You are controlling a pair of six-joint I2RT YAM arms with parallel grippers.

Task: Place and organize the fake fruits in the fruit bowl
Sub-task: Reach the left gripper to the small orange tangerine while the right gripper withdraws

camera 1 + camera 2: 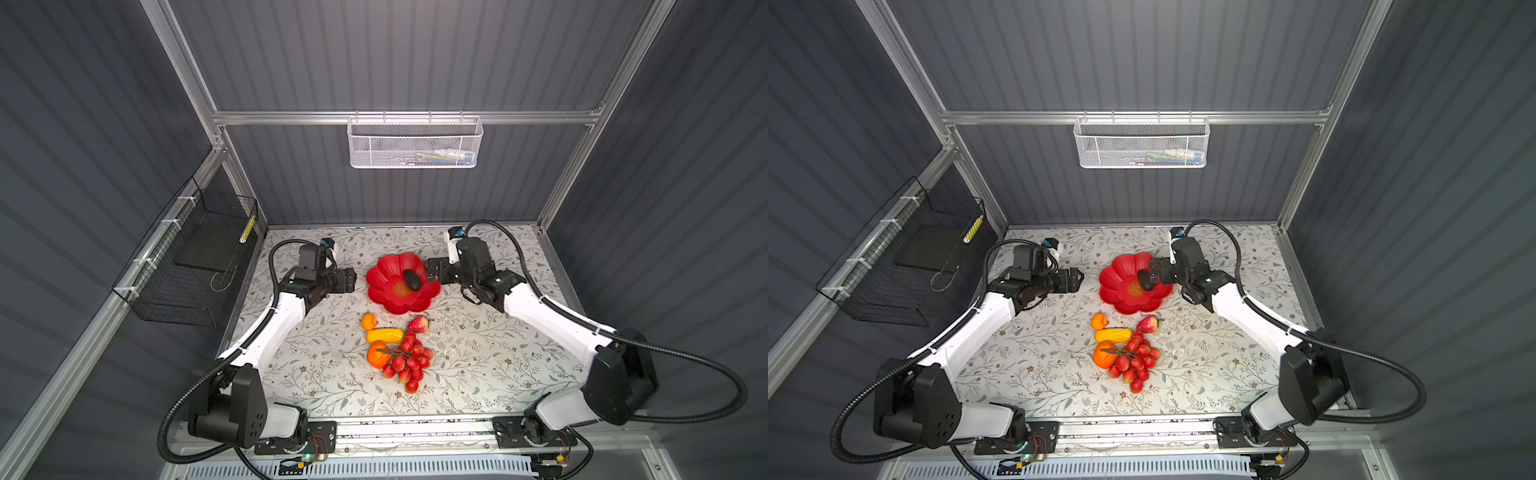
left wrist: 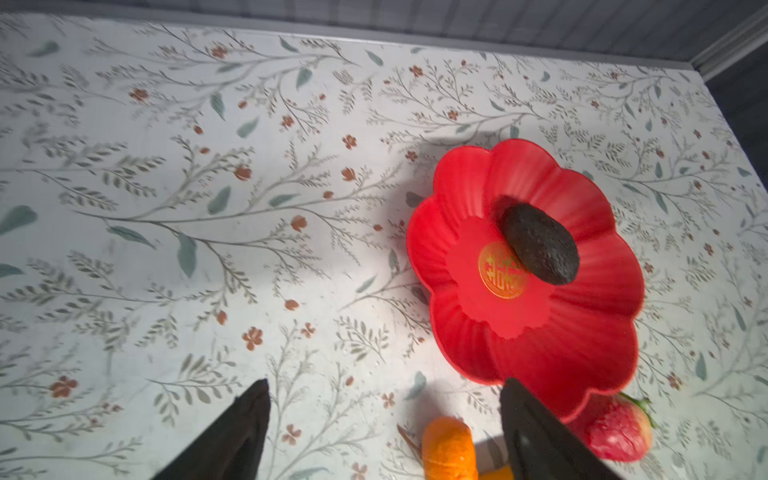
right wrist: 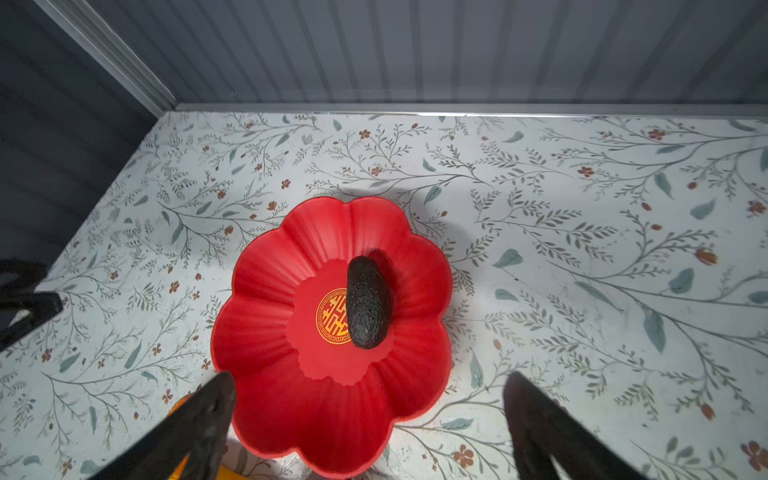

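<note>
As the dark oval avocado [image 3: 368, 303] lies in the red petalled bowl [image 3: 266, 332], lift the open right gripper [image 3: 370, 377] straight; left gripper [image 2: 385, 381] open too.

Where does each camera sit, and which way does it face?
Top views: high at the front, looking down; left arm, right arm, fruit bowl, loose fruits.
Left wrist: on left arm, past open left gripper toward the bowl.
Right wrist: on right arm, past open right gripper onto the bowl.
Wrist views share the avocado in the bowl.
</note>
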